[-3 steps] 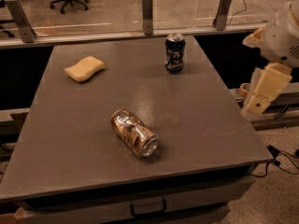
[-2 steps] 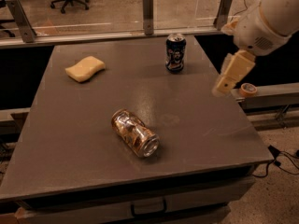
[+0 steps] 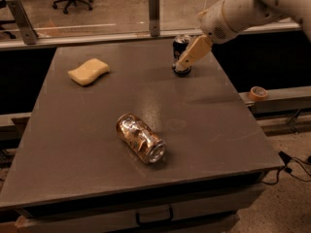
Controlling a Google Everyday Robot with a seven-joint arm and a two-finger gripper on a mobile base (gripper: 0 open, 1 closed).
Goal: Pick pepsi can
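camera view, approach phase of the pick. the gripper, carried on the cream-coloured arm that enters from the upper right, has swung in from beyond the right edge of the table and now lies across the right front of the pepsi can, overlapping its lower body. whether it touches the can or only passes in front of it cannot be told, nor whether the gripper is spread or pressed together. the pepsi can stands upright near the far edge of the table, right of centre, where it stood a second ago. it has not been lifted or tipped.

the other items have also kept their places:
- the dented silver and brown-gold can lies on its side near the middle front, well apart from the gripper.
- the yellow sponge lies at the far left.
- a roll of tape rests on the ledge to the right of the table.

judged from this, the reach is nearly complete, and the grasp and lift remain to be done. the main risk is knocking the upright can over during the final closing move.

labels: the pepsi can shows a dark body with pale marks and a silver rim, but no lettering is legible. the dented can shows no readable brand.
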